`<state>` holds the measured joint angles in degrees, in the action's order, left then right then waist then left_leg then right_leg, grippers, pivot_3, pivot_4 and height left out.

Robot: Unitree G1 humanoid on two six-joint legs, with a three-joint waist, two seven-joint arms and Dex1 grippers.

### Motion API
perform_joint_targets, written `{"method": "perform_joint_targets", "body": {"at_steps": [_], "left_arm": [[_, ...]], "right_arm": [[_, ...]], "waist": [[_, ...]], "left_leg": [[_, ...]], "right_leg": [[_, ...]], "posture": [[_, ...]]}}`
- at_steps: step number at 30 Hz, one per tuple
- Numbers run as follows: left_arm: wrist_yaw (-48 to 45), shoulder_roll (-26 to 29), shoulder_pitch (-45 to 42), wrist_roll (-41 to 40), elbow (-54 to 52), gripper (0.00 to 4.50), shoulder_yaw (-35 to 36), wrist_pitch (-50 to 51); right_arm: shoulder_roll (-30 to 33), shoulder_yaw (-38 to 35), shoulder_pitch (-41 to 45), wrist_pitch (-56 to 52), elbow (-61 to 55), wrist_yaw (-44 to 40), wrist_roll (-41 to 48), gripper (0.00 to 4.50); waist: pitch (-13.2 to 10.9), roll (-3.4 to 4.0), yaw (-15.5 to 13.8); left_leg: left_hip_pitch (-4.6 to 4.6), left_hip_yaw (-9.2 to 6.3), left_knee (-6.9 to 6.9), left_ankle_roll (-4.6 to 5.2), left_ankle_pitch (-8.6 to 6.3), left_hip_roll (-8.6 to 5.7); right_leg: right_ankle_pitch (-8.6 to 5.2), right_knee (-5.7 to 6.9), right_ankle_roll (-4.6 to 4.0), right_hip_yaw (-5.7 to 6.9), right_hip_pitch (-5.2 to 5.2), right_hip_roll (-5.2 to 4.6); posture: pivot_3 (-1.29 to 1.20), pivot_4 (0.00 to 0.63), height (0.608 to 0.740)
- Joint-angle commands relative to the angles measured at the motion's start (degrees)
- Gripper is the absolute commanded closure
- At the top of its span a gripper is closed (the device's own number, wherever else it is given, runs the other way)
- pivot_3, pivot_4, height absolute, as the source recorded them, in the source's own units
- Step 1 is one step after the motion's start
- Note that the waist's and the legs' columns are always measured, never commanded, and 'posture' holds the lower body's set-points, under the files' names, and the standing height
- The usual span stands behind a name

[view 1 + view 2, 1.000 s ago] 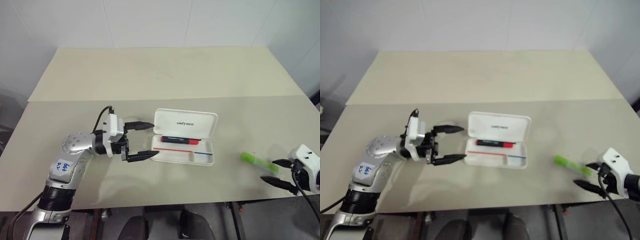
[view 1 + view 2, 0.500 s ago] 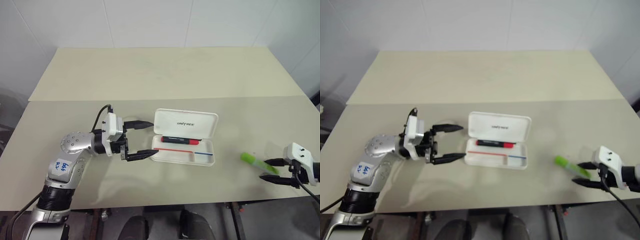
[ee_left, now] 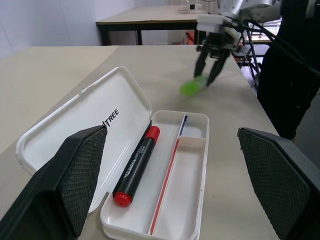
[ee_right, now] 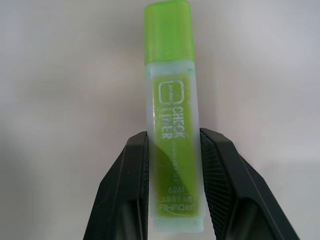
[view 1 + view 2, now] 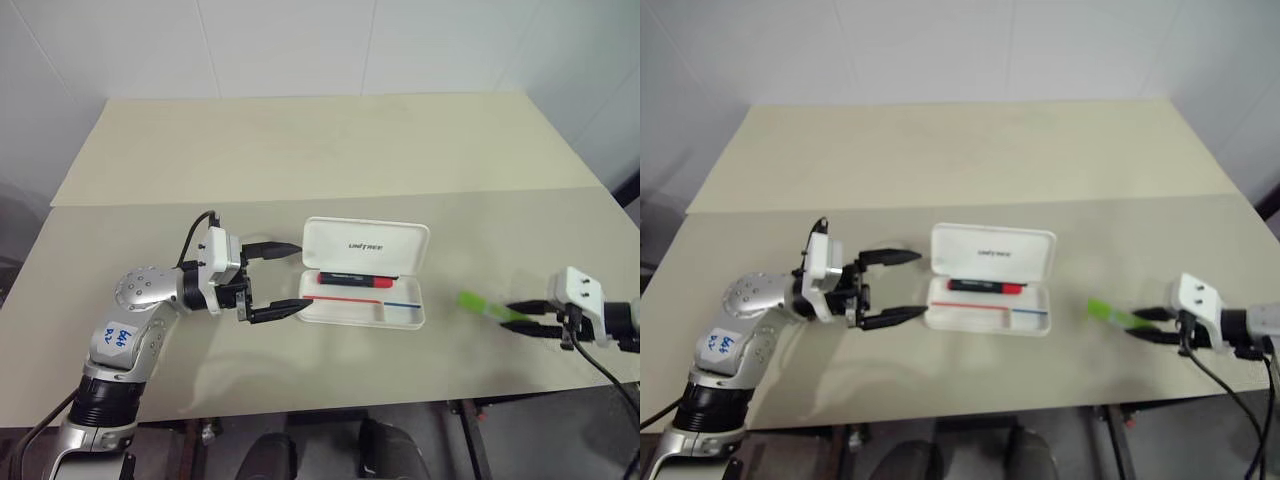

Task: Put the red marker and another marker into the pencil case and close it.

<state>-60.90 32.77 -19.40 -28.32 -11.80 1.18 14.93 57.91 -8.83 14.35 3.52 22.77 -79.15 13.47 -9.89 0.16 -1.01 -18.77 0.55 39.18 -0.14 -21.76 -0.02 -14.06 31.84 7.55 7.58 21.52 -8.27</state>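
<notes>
The white pencil case (image 5: 365, 243) lies open at the table's middle, lid tipped back. The red marker (image 5: 355, 280) lies in its tray, also seen in the left wrist view (image 3: 137, 165). My left gripper (image 5: 303, 274) is open just off the case's left end, one finger on each side of that end, touching nothing. Right of the case, my right gripper (image 5: 515, 318) is shut on the lime-green marker (image 5: 480, 305). The right wrist view shows both fingers (image 4: 130, 175) pressed on its paler barrel (image 4: 172, 125), green cap pointing away toward the case.
The tray's front compartment (image 3: 180, 200) holds only a thin red and blue line. A seam crosses the table behind the case. The table's front edge runs close below both grippers.
My right gripper has closed on the green marker and carried it a little left toward the case. The left gripper has stayed where it was, still open.
</notes>
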Motion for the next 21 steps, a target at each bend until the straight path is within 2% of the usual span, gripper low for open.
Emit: {"method": "perform_joint_targets", "body": {"at_steps": [1, 11, 15, 21], "left_arm": [[-0.2, 0.5, -0.6, -0.6, -1.3, 0.0, 0.7, -0.7], [-1.5, 2.1, -0.3, -0.4, 0.6, 0.0, 1.9, -1.6], [-2.6, 3.8, 0.6, -0.1, 1.1, 0.0, 2.3, -2.4], [-6.5, 7.7, 4.2, 0.9, 3.3, 0.0, 4.2, -6.4]], "right_arm": [[0.9, -2.0, 2.0, -3.4, -7.1, 0.6, 3.5, 3.42], [-1.5, 1.7, 4.2, -27.2, -34.6, 4.8, 16.3, 3.42], [-4.3, 5.2, 6.4, -32.8, -39.5, 8.3, 17.6, 3.42], [-11.0, 14.6, 10.5, -35.1, -40.5, 12.9, 13.7, 3.42]], "waist": [[0.0, 0.0, -0.4], [0.0, 0.0, -0.5], [0.0, -0.01, -0.5], [0.0, -0.01, -0.3]], "left_leg": [[-0.02, 0.0, 0.0, 0.0, 0.0, -0.01], [-0.27, -0.17, 0.01, 0.0, -0.01, -0.03], [-0.29, -0.19, 0.01, 0.0, -0.02, -0.06], [-0.3, -0.17, -0.01, -0.01, -0.02, -0.04]], "right_leg": [[0.0, -0.02, 0.0, 0.01, 0.0, 0.0], [0.0, -0.1, 0.0, 0.16, 0.12, -0.02], [0.0, -0.1, 0.0, 0.15, 0.11, -0.05], [0.0, -0.09, -0.01, 0.14, 0.2, -0.02]], "posture": [[0.0, 0.15, 0.74], [0.0, 0.15, 0.74], [0.0, 0.15, 0.74], [0.0, 0.15, 0.74]]}}
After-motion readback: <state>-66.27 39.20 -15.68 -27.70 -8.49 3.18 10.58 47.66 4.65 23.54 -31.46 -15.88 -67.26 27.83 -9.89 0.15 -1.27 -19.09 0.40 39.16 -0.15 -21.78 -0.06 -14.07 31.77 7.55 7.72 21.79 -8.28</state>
